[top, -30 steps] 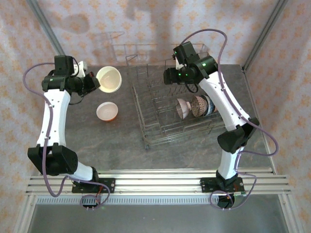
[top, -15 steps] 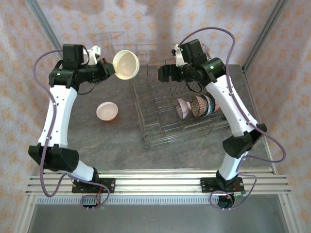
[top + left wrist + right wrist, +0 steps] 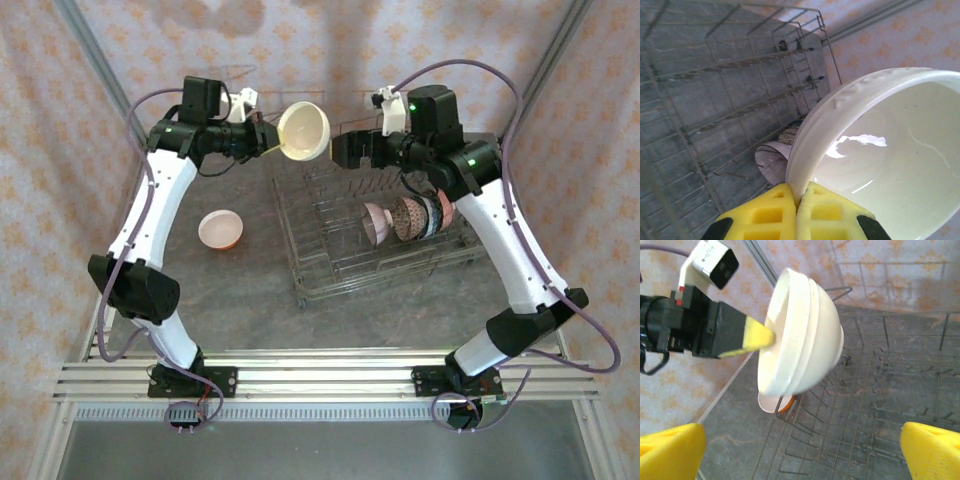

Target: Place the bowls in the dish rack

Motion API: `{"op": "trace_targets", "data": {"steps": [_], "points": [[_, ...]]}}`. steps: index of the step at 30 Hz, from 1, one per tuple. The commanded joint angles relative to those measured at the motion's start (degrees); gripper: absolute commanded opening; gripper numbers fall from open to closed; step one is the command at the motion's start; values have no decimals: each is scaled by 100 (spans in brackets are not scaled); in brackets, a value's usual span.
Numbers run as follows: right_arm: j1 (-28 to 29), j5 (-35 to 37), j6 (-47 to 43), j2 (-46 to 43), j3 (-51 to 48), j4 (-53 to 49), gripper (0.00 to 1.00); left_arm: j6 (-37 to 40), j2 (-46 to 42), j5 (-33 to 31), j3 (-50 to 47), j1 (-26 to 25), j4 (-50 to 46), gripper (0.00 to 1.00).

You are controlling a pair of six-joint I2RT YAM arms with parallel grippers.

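Here, your left gripper [image 3: 268, 141] is pinched tight on the rim of the cream round ceramic bowl [image 3: 304, 131]. It holds the bowl in the air on its side, over the far left corner of the large grey wire dish rack [image 3: 350, 283], so the round underside faces the other arm. Your right gripper [image 3: 342, 150] hangs just beside it with fingers wide apart, I think to receive it. Several patterned bowls [image 3: 400, 218] stand in the rack, and a small pinkish bowl [image 3: 220, 229] lies on the grey table [image 3: 230, 290].
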Motion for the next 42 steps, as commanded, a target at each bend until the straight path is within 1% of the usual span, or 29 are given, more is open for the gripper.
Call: {"op": "trace_targets", "data": {"steps": [1,3,9,13,15,23,35,42], "points": [[-211,-623,349,-118,-353,764,99,-226,-1,422,316,-158,593,0],[-291,-838,511,-130,-471,984,99,-278,35,450,283,-247,696,0],[-424,-1020,654,-39,-627,1089,99,-610,128,682,193,-387,1257,0],[-609,-1325,1083,-118,-985,1720,99,-682,177,834,131,-449,1439,0],[-650,-1427,1130,-73,-989,1769,99,-748,186,905,59,-467,1569,0],[-668,-1554,1218,-12,-1052,1926,99,-854,315,1153,35,-572,1773,0],[-693,-1551,1356,89,-1046,2102,100,-920,388,1156,6,-661,1877,0],[-712,-1709,1526,20,-1128,2170,88,-988,484,1145,-4,-661,1999,0]]}}
